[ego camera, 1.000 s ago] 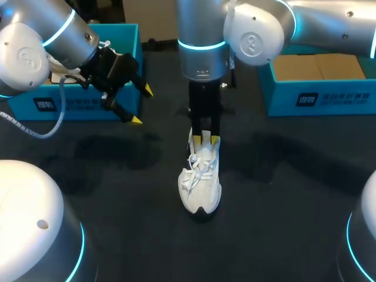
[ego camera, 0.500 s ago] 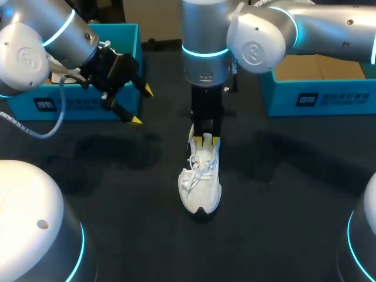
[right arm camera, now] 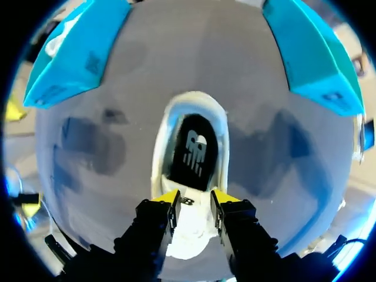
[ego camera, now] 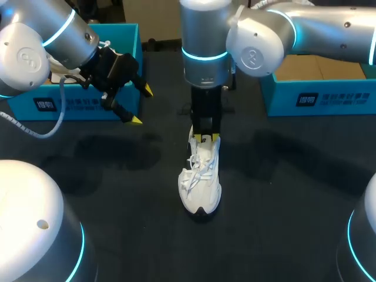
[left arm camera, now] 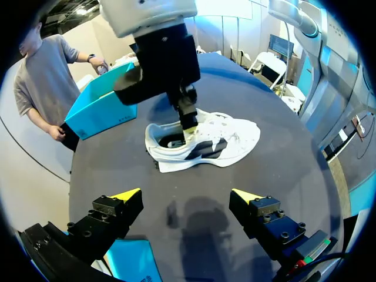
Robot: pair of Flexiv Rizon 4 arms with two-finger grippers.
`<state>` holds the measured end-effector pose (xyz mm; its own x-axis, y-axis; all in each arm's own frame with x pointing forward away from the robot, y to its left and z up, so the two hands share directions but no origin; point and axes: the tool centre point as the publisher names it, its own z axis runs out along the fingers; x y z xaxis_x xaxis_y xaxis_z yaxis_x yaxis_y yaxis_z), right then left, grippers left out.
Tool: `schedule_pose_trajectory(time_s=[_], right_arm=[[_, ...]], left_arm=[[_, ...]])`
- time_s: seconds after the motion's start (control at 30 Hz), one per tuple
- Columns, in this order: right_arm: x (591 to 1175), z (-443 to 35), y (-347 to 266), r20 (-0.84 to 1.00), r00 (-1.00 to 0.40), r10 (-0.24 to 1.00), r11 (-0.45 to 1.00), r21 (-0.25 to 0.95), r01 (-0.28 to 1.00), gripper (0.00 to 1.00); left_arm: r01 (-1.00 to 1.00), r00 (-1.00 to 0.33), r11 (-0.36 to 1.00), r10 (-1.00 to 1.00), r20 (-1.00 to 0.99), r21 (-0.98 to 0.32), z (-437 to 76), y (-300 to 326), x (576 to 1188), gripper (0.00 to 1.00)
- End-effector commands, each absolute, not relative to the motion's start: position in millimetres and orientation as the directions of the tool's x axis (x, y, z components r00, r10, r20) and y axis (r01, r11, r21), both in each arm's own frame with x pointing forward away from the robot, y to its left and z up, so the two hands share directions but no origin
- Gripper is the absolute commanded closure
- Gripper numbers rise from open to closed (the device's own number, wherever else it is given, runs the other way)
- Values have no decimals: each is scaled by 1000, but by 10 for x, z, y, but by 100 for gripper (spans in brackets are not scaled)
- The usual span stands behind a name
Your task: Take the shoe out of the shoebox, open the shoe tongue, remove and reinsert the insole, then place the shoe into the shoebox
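looking down, you have the dark table (ego camera: pixel 282 176) carrying two teal shoeboxes, a left shoebox (ego camera: pixel 76 106) and a right shoebox (ego camera: pixel 317 97). the white shoe (ego camera: pixel 201 182) lies out on the table between them, apart from both, toe toward the near edge. your right pincer (ego camera: pixel 205 138) sits down at the tongue (right arm camera: pixel 191 216); you cannot tell whether it pinches it. your left pincer (ego camera: pixel 141 105) hangs spread beside the left shoebox.

Dark charcoal matte tabletop (ego camera: pixel 282 194) with curved rim, seen round in wrist views (left arm camera: pixel 282 106). Soft blurred shadows (ego camera: pixel 111 150) in patches across surface. Lighting even, diffuse.
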<state>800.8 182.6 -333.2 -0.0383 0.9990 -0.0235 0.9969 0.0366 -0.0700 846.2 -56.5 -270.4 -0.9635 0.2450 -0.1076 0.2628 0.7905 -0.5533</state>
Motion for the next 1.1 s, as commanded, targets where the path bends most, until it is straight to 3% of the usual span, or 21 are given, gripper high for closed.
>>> schedule_pose_trajectory(time_s=[0.03,0.07,0.1,0.13,0.2,0.37,0.83,0.97,1.1], right_arm=[[7874,-2988,1807,-62,-208,976,210,21,977,57],[7872,-2957,1804,-73,-269,960,272,29,962,53],[7874,-2928,1816,-73,-332,940,336,46,941,42],[7884,-2904,1826,-64,-375,925,378,53,924,24],[7919,-2838,1862,-75,-484,872,489,82,868,1],[8092,-2707,1952,-155,-657,738,672,79,737,0],[8126,-2687,1917,-184,-659,729,679,81,730,0],[8371,-2762,1866,-186,-836,516,847,-36,531,0],[8598,-2684,1883,-197,-919,341,926,-97,365,0]], left_arm=[[263,-963,791,245,-109,-552,-2706,-561,8454,0],[263,-963,791,245,-109,-552,-2706,-561,8454,0],[263,-963,791,245,-109,-552,-2706,-561,8454,0],[263,-963,791,245,-109,-552,-2706,-561,8454,0],[263,-963,791,245,-109,-552,-2706,-561,8454,0],[263,-963,791,245,-109,-552,-2706,-561,8454,0],[263,-963,791,245,-109,-552,-2706,-561,8454,0],[263,-963,791,245,-109,-552,-2706,-561,8454,0],[263,-963,791,245,-109,-552,-2706,-561,8454,0]])
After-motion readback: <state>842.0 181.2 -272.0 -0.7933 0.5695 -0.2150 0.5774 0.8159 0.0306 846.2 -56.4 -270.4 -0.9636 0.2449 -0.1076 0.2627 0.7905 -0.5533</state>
